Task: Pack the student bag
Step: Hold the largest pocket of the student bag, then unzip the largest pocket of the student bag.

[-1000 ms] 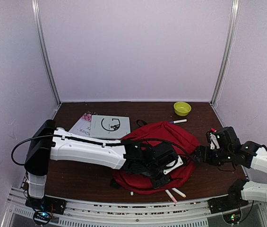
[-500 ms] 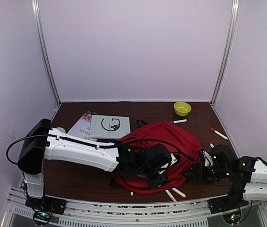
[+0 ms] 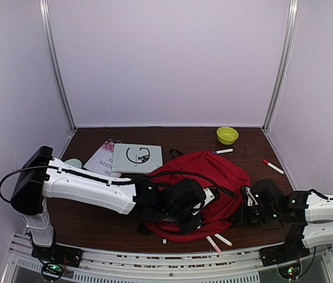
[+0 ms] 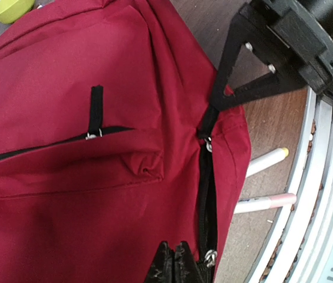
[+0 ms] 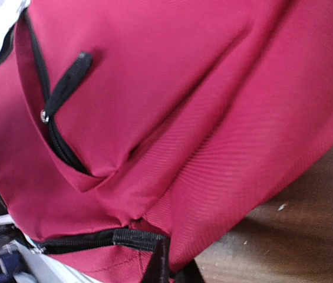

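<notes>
The right gripper [image 4: 218,103] holds its jaws narrow, the black fingers meeting in a point on the black pull tab [image 4: 208,121] at the upper end of the main zip [image 4: 204,194] of the red backpack [image 3: 212,168]. It seems to pinch that tab, though the contact is small and dark. The left gripper [image 4: 175,263] is closed tight, tips together against the red fabric, just beside a metal slider [image 4: 210,255] at the other end of the same zip. The backpack thus lies directly under both claws, flat on the dark wooden table [image 3: 95,227], in the middle towards the near edge. The left arm reaches over it from the left and the right arm comes in low from the right

Counted:
- **Backpack:** one, with two zips showing, the main zip and the front pocket zip [image 4: 42,147].
- **Markers:** four. A yellow-tipped marker [image 4: 266,162] and a pink marker [image 4: 269,202] lie just beside the bag's near edge. A white marker [image 3: 224,151] lies behind the bag, and a red-capped marker [image 3: 273,167] lies well apart to the right.
- **Bowls:** two, a yellow-green one [image 3: 227,135] at the back and a pale one at the left, partly behind the left arm.
- **Books:** two, a grey book [image 3: 137,157] lying on a flowered book [image 3: 101,154], left of the bag.

Only the overhead view shows the books and the two far markers. Both wrist views show both claws on one zip. The right wrist view also gives red cloth, table wood and the pocket's black tab [image 5: 66,85]
</notes>
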### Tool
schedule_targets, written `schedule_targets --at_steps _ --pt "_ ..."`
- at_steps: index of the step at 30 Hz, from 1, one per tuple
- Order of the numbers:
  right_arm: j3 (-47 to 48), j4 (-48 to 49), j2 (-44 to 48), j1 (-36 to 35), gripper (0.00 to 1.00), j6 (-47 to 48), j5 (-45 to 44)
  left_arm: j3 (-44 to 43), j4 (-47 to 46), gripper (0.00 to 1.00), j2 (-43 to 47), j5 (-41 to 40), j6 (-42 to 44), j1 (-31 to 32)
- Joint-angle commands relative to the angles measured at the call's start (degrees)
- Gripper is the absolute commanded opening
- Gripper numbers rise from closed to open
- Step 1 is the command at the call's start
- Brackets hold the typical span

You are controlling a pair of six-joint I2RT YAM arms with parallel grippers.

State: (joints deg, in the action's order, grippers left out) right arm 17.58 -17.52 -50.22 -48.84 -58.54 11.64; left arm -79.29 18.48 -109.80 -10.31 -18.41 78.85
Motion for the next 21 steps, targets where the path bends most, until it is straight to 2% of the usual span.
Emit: schedule_targets --at_steps 1,6,12,21 --pt "2.7 -0.3 -1.6 0.7 0.00 0.6 -6.0 2.0 -3.6 0.00 2.7 -0.6 -0.7 -0.2" --pt "5.0 -2.5 -4.3 2.3 0.00 3.2 -7.2 3.4 -2.9 0.00 4.1 -1.8 -0.7 -0.2" --pt "5.5 -4.9 -3.2 6.4 0.00 6.4 -7.7 9.0 -2.6 0.00 8.2 -3.8 -2.1 -0.2" --pt "5.0 -4.7 -4.0 8.7 0.00 8.9 -7.5 14.3 -1.6 0.00 12.0 -7.1 -6.3 -0.2"
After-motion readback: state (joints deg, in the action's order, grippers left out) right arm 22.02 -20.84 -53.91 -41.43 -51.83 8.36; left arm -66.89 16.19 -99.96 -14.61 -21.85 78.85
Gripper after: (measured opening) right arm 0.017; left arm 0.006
